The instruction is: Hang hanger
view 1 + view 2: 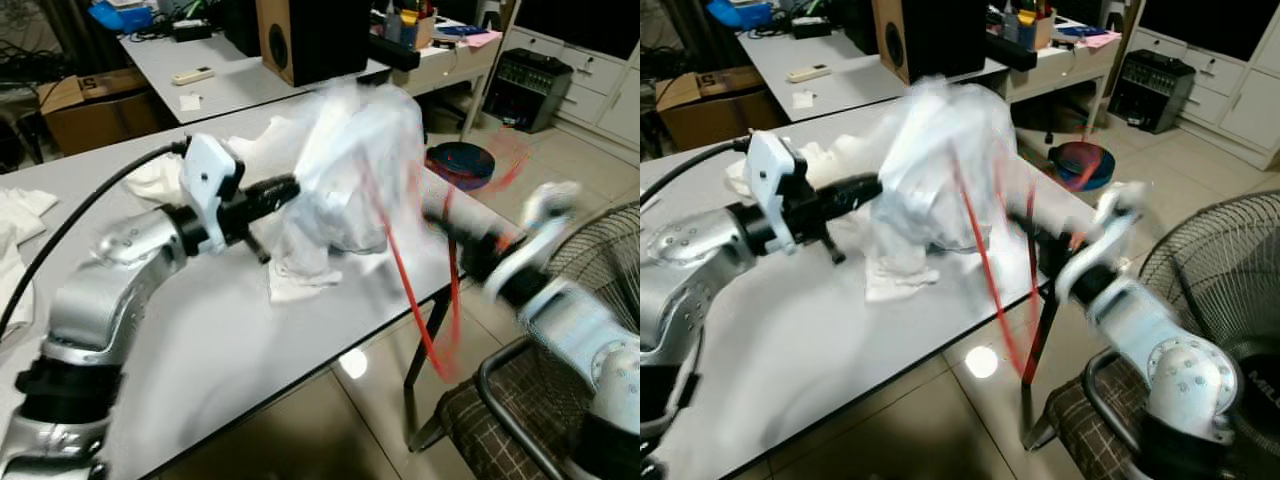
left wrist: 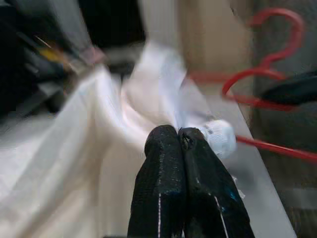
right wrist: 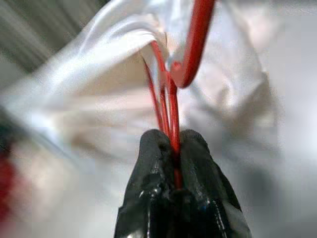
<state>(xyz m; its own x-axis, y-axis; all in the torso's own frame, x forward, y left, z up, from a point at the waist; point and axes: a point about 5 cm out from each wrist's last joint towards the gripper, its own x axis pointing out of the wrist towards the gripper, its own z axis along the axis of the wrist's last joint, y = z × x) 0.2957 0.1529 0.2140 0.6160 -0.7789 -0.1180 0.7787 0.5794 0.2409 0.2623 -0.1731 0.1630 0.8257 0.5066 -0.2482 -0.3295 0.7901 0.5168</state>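
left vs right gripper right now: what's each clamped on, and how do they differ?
Left gripper has its jaws shut on the white garment; right gripper has its jaws shut on the red hanger wire.
In the head views the left arm is sharp and lies over the table; the right arm is motion-blurred and reaches in from past the table's edge.
Shared: both are closed, holding the same bundle above the table.

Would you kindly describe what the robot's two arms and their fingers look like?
Both arms are rounded silver metal segments joined by black rings. The left arm carries a white block at the wrist and a black cable trailing back over it. The right arm also has a white wrist piece, blurred here. Each ends in two long black fingers with a textured surface.
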